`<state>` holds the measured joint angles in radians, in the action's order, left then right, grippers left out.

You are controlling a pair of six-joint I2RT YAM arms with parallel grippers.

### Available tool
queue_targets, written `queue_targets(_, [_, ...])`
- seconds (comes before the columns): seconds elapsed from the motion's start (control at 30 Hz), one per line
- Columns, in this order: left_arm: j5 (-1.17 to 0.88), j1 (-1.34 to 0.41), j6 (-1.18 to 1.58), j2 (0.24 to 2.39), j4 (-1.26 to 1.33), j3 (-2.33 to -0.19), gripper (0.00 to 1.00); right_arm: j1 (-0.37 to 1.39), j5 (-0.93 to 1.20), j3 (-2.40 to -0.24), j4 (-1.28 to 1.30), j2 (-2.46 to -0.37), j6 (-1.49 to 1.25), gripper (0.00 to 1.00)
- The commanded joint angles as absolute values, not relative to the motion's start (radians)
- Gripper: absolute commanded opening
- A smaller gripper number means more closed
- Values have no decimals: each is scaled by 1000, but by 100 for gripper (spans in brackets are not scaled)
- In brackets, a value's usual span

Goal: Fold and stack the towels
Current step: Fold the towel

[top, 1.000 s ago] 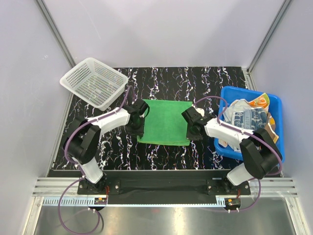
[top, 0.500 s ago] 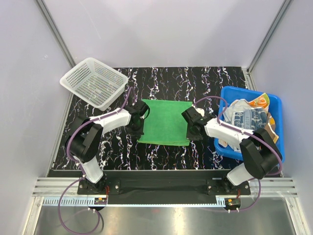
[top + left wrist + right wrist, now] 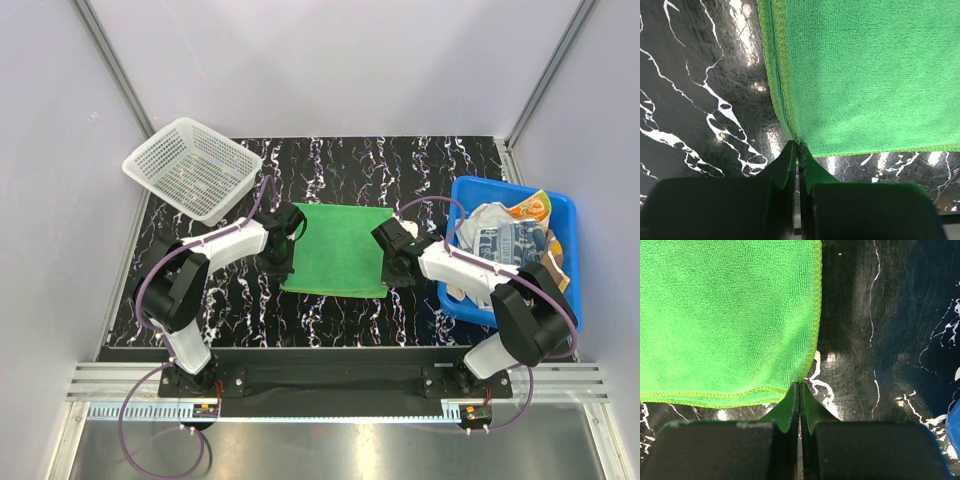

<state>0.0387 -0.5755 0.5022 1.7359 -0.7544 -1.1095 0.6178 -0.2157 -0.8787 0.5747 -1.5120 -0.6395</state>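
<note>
A plain green towel (image 3: pixel 337 250) lies flat in the middle of the black marbled table. My left gripper (image 3: pixel 282 266) is shut on its near left corner; in the left wrist view the green towel (image 3: pixel 865 75) runs into the closed left gripper (image 3: pixel 798 146). My right gripper (image 3: pixel 391 272) is shut on the near right corner, and the right wrist view shows the towel's (image 3: pixel 725 315) stitched corner pinched in the right gripper (image 3: pixel 800 386). More towels, a navy patterned one (image 3: pixel 505 242) and an orange one (image 3: pixel 530 208), lie crumpled in the blue tub.
The blue tub (image 3: pixel 480 186) stands at the right edge of the table, beside the right arm. A white mesh basket (image 3: pixel 190 168) sits tilted at the back left corner. Grey walls close in the back and sides.
The left gripper's jaws have closed on the towel's near left corner. The right gripper and the towel have stayed where they were.
</note>
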Motion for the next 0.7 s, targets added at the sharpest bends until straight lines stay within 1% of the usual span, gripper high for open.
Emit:
queue_targets(0.0, [61, -581, 518, 1686, -775, -1157, 0, 612, -229, -914, 595, -1468, -629, 0])
queue_targets(0.2, [84, -575, 515, 1675, -808, -1189, 0, 611, -229, -943, 624, -1448, -611, 0])
queue_targets(0.43, [94, -519, 497, 1628, -848, -1207, 0, 611, -209, -983, 695, -1359, -598, 0])
queue_targets(0.53, [81, -492, 480, 1617, -845, -1181, 0, 612, -149, -907, 649, -1321, -618, 0])
queue_targets(0.67, [46, -485, 479, 1608, -807, -1121, 0, 612, -124, -792, 560, -1290, -661, 0])
